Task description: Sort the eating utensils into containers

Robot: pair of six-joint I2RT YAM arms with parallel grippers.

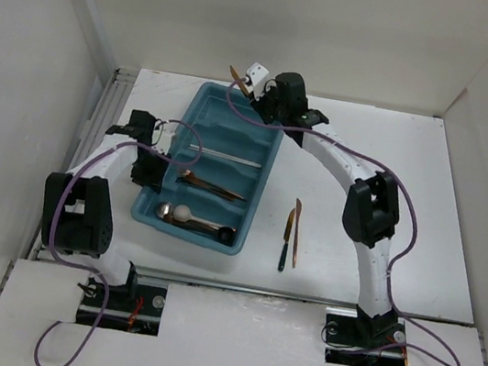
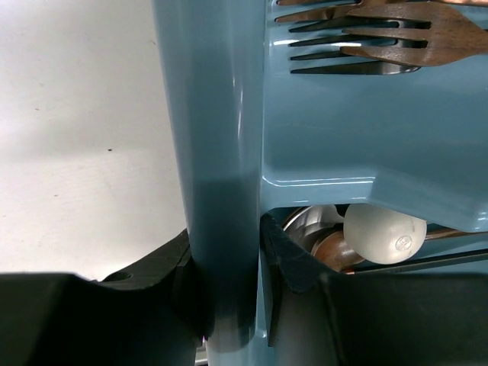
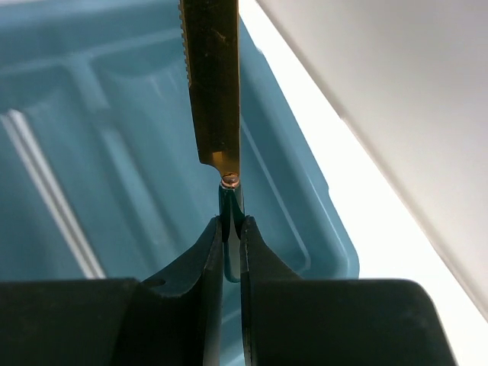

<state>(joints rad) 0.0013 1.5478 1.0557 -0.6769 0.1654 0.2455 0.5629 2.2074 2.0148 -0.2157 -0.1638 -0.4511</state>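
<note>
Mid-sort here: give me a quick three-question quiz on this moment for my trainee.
1. True or false: the left gripper is clamped on the wall of the tray.
2. What does the right gripper hold? A) a white spoon B) a gold-bladed knife C) nothing
3. How many utensils lie on the table outside the tray?

Key: 1 true. 2 B. 3 two: a dark-handled knife and a copper utensil.
</note>
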